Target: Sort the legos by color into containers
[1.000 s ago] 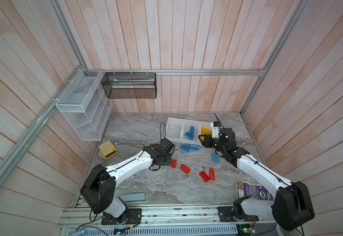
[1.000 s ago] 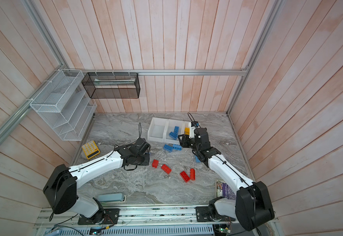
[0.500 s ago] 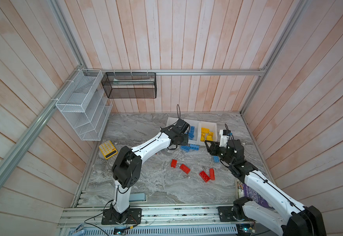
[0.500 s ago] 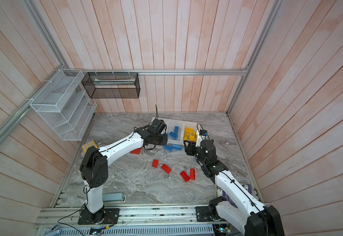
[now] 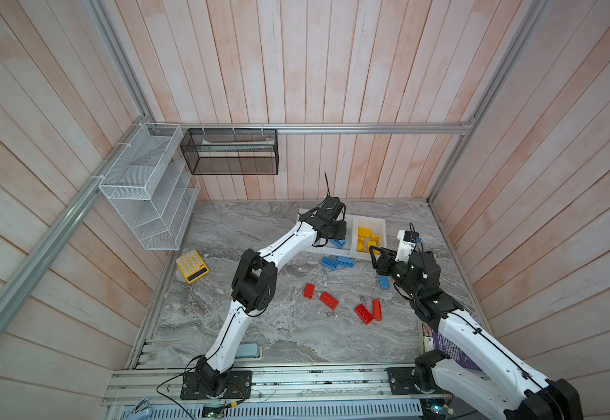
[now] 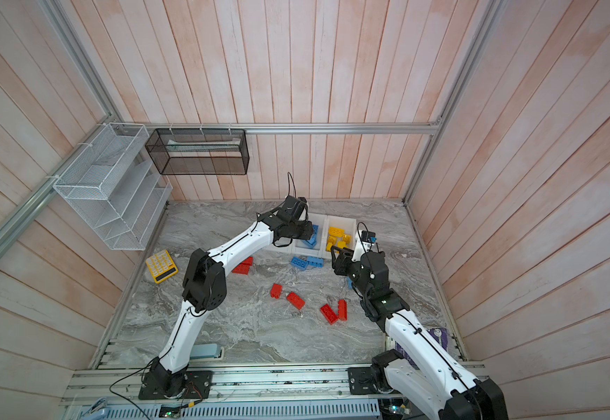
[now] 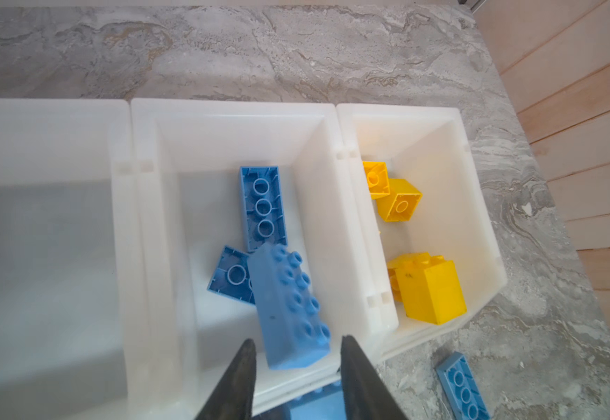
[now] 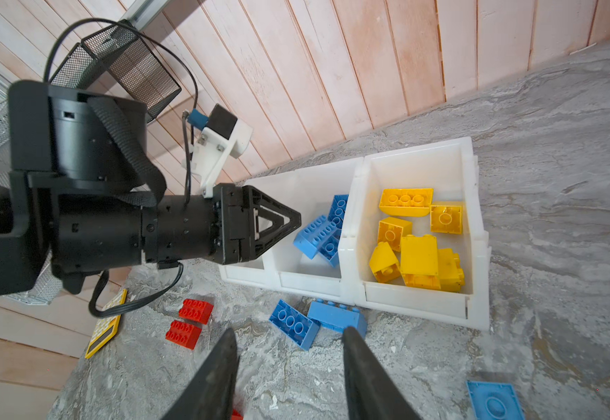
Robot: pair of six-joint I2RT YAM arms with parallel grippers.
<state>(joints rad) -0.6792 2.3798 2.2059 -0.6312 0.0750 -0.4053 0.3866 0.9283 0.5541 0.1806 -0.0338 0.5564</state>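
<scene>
Opening wider before lifting away seemed wise: the left gripper [image 7: 296,349] hung over the middle bin [image 7: 223,116], jaws narrowly parted, a blue brick [image 7: 289,309] loose at its tips above 2 others. The right gripper [image 8: 289,338] stood open, empty, near 2 blue bricks [image 8: 294,323] on the grey marbled table [image 5: 296,342]; pale wooden plank walls [image 5: 332,72] closed in 3 sides.
</scene>
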